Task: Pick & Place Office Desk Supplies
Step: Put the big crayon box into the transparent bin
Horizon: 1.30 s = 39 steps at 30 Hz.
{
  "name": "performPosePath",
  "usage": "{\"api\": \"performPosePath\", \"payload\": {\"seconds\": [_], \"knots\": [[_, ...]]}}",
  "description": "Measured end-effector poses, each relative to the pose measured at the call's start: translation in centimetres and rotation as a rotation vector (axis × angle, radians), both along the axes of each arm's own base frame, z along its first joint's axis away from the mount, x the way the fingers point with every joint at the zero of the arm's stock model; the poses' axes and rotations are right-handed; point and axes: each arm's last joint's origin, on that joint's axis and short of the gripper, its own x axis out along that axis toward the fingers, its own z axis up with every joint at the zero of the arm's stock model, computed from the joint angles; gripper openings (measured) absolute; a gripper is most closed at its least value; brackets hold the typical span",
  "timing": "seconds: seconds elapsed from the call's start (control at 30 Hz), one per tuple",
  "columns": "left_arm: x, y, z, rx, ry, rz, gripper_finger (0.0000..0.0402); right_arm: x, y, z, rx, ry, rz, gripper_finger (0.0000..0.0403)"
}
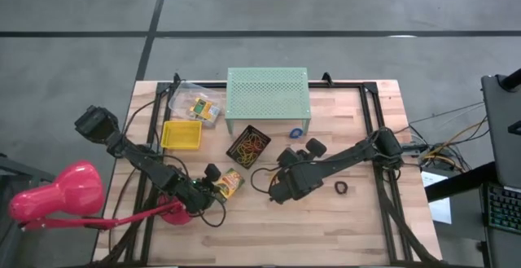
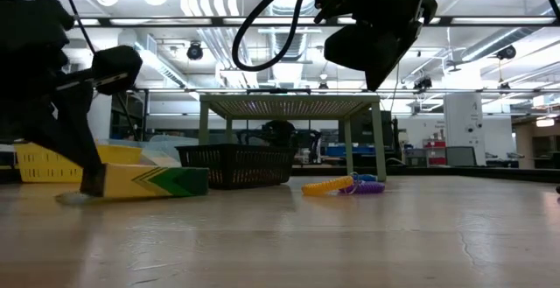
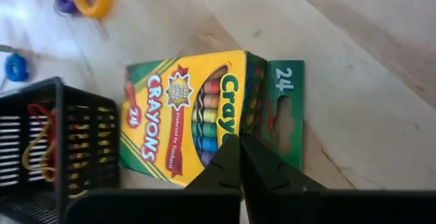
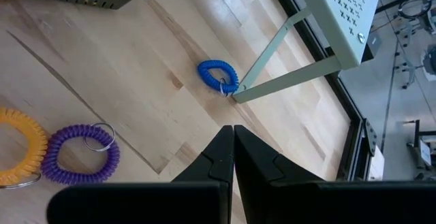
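Observation:
A yellow and green crayon box (image 3: 184, 122) lies flat on the wooden table, its green flap (image 3: 283, 112) open. My left gripper (image 3: 238, 141) is shut with its tips at the box's flap end; it also shows beside the box (image 1: 230, 184) in the high view. My right gripper (image 4: 233, 131) is shut on nothing and hangs above the table, past a purple coil (image 4: 78, 154) and a yellow coil (image 4: 20, 157), short of a blue coil (image 4: 218, 75). A black basket (image 1: 248, 144) holds coloured rubber bands. My left gripper meets the crayon box at the edge of its top face beside the open flap (image 3: 235, 115), slanting down from the table's left. The fingers are shut together; whether any card is between them, I cannot tell. The box lies flat on the table (image 2: 144, 181).
The mint-green perforated stand (image 1: 268, 93) is at the far middle. A yellow tray (image 1: 181, 134) and a clear bin of small boxes (image 1: 199, 107) lie to its left. A black ring (image 1: 341, 188) lies on the near side of my right arm. A pink lamp (image 1: 57, 195) is at the near left.

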Motion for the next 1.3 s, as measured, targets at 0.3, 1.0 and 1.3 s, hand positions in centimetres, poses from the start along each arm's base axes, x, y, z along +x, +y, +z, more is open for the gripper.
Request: {"api": "performPosePath", "payload": {"seconds": [0.3,1.0,1.3], "knots": [[-0.2,0.9,0.0,0.091,0.020,0.057,0.0000,0.0,0.0,0.0,0.000,-0.001,0.000,0.0008],[2.0,0.5,2.6,0.069,-0.038,0.084,0.0000,0.0,0.0,0.0,-0.018,-0.007,0.009,0.0008],[3.5,-0.5,6.1,-0.076,-0.094,0.202,0.0000,0.0,0.0,0.0,-0.018,-0.006,0.010,0.0008]]}}
